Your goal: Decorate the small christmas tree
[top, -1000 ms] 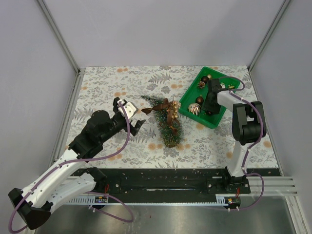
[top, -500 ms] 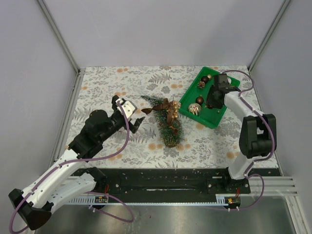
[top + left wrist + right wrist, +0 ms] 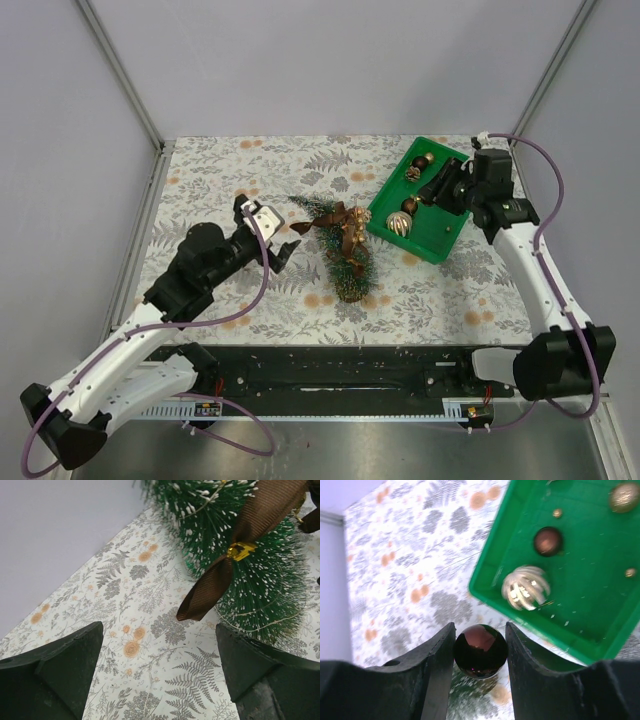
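Partly done: small christmas tree (image 3: 340,250) lies on its side mid-bench, just left of the green tray (image 3: 441,247), with a brown bow (image 3: 235,555) already on it. Baubles remain in the tray. Only the right wrist view shows the right claw (image 3: 480,630) pinching a dark red bauble (image 3: 480,651). Left claw (image 3: 159,627) is spread wide and empty beside the tree.

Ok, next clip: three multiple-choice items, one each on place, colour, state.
1. The small christmas tree is: A lying on the tablecloth beside the green tray; B standing in the tray; C lifted by a claw.
2. The ball in the right claw is: A blue; B dark brown; C white.
3. The left claw is: A open and empty; B shut on the tree; C shut on a ball.
Answers: A, top view shows it flat on the cloth; B, seen in the right wrist view; A, fingers wide apart, nothing gripped.
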`<state>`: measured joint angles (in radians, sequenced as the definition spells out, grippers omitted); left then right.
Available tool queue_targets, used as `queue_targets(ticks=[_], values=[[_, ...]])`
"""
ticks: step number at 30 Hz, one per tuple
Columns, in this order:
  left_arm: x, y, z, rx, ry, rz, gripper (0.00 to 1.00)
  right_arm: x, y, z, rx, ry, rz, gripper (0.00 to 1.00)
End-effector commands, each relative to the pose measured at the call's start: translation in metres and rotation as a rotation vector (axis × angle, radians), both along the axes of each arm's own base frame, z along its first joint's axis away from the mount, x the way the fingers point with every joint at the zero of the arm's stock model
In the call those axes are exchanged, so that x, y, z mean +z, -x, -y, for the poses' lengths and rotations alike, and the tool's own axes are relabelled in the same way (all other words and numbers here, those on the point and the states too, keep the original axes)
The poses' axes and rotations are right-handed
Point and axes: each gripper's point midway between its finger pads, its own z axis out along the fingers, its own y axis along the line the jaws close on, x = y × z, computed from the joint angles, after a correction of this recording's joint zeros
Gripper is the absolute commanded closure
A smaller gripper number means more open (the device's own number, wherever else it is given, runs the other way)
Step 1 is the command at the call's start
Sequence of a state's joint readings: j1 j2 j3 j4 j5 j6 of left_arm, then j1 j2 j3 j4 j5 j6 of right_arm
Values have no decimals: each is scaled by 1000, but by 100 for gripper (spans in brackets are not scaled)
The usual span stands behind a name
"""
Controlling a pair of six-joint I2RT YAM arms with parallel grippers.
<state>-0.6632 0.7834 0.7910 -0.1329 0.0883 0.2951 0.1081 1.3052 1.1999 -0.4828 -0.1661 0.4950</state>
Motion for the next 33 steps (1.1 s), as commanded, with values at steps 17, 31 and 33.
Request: queue_targets(ticks=[17, 31, 33], values=[[15, -4, 42, -201, 47, -28, 1, 47, 89, -76, 396, -278, 118, 74], [6, 12, 50, -337, 50, -77, 5, 38, 95, -111, 435, -326, 128, 76], [4, 13, 51, -345, 54, -75, 7, 35, 95, -113, 430, -329, 126, 77]])
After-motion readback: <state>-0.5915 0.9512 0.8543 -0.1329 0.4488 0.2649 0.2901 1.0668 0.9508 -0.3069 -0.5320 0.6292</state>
